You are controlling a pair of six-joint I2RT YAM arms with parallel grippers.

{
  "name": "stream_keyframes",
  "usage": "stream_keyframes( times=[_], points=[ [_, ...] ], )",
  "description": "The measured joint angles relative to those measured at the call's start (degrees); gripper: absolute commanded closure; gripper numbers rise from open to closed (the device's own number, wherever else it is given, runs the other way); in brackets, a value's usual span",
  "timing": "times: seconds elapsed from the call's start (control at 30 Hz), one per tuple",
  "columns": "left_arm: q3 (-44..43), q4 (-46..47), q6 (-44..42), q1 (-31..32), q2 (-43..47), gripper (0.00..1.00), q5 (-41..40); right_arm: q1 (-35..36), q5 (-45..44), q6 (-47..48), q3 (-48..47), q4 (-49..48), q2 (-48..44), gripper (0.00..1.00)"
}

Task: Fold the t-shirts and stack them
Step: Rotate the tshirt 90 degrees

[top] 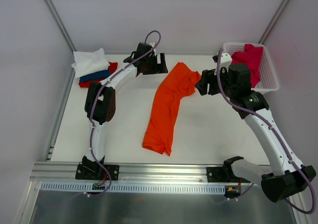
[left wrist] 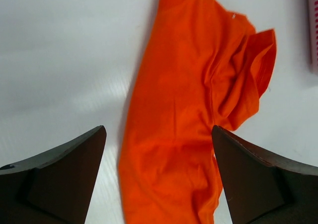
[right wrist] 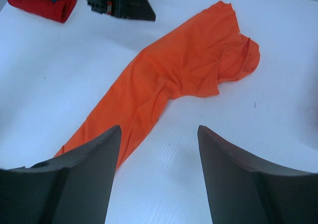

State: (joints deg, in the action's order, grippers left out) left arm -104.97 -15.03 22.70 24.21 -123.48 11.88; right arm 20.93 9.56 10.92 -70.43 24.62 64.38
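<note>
A large orange t-shirt (top: 168,105) lies crumpled lengthwise in the middle of the white table, also seen in the left wrist view (left wrist: 184,110) and the right wrist view (right wrist: 169,80). At the back left is a stack of folded t-shirts: white (top: 90,61) on top, then dark blue (top: 94,76), then red (top: 89,83). A crimson-pink t-shirt (top: 251,60) hangs out of the basket. My left gripper (top: 161,65) (left wrist: 159,129) hovers open just left of the orange shirt's far end, holding nothing. My right gripper (top: 203,83) (right wrist: 159,127) is open and empty just right of that same end.
A white lattice basket (top: 271,77) stands at the back right corner. The left gripper's black body (right wrist: 119,0) and the red shirt (right wrist: 44,6) show at the top of the right wrist view. A metal rail (top: 159,172) runs along the near table edge.
</note>
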Motion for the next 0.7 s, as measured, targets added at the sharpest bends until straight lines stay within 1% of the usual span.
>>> stream_keyframes(
  times=[0.2,0.27,0.4,0.5,0.7],
  points=[
    [-13.1,1.4,0.2,-1.9,-9.1,0.13,4.3,0.8,-0.2,-1.5,3.7,0.0,-4.5,0.33],
    [-17.9,1.8,0.9,-2.6,-12.7,0.13,5.9,1.4,-0.2,-1.9,4.2,-0.1,-5.5,0.33],
    [-24.6,2.4,4.0,-3.8,-19.4,0.14,7.9,2.0,0.3,-3.0,5.5,-1.0,-8.1,0.33],
    [-27.3,2.3,6.8,-4.4,-23.2,0.14,9.0,2.2,1.0,-3.8,5.9,-2.1,-9.7,0.33],
    [-28.0,1.8,11.2,-5.0,-26.7,0.14,9.3,2.6,2.7,-5.8,7.1,-4.6,-11.3,0.33]
  ],
)
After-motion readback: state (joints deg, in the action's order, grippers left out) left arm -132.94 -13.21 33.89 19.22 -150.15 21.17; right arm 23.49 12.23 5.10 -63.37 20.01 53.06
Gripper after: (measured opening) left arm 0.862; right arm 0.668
